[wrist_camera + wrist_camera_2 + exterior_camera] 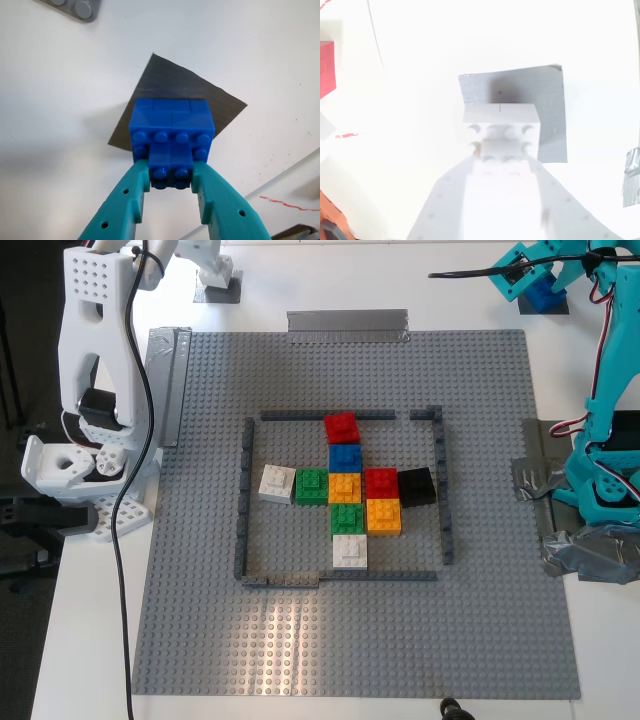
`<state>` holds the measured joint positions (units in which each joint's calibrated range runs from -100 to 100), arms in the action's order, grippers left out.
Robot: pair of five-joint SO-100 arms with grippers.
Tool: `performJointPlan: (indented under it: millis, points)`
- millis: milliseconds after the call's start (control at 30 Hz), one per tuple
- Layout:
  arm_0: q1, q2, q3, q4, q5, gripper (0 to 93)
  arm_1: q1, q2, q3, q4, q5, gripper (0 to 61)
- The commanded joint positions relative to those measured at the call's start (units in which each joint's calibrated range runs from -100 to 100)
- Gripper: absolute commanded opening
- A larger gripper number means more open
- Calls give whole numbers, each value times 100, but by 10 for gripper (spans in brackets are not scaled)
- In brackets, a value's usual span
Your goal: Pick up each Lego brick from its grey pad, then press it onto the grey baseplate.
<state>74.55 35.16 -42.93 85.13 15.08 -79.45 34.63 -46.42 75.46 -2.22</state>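
Between the teal fingers of my first gripper (pixel 171 186) sits a blue Lego piece (pixel 172 137), clenched by its small lower section, with a wider studded block above it. It hangs over a dark grey pad (pixel 200 90) on the white desk (pixel 60 100); whether the brick touches the pad I cannot tell.

My second gripper (pixel 502 162) likewise has its white fingers closed around a white Lego piece (pixel 501 127), which shows against another grey pad (pixel 540 95). That picture is heavily overexposed, so contact between brick and pad is unclear. A red block (pixel 326 69) shows at the frame's edge.

From the exterior view, the large grey baseplate (pixel 200 620) fills the middle of the desk, carrying a thin dark grey border (pixel 245 495). Inside the border lies a cluster of bricks: a red one (pixel 342 426), a blue one (pixel 345 456), a white one (pixel 277 483), green (pixel 311 486), orange (pixel 344 487), another red (pixel 381 482), black (pixel 417 486), a second green (pixel 347 518), a second orange (pixel 383 516) and a second white (pixel 350 551). A white arm (pixel 95 390) stands at the exterior view's left, a teal arm (pixel 610 440) at its right.
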Motion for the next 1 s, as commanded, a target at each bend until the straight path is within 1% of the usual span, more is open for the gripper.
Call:
performJointPlan:
  millis: [0, 100, 233, 400, 500, 633, 867, 967]
  points:
    - [137, -177, -127, 63, 38, 0, 20, -1214, -437, 249, 29, 2]
    - [209, -426, -227, 299, 204, 0, 64, -1566, -328, 444, 20, 2]
    - [340, -1139, 53, 445, 507, 0, 158, -2132, -40, 599, 25, 2]
    - [166, -2263, 740, 502, 502, 0, 368, -2828, 412, 761, -5, 2]
    - [-233, -2924, 1354, 535, 492, 0, 550, -3291, 845, 802, -78, 2]
    - [-937, -3877, 2437, 551, 287, 0, 869, -3944, 1532, 989, -244, 2]
    - [-2438, -5499, 4351, 551, -79, 0, 1768, -5403, 3455, 1046, -811, 1]
    - [-3164, -5946, 4920, 551, -235, 0, 2247, -5815, 3997, 1152, -913, 1]
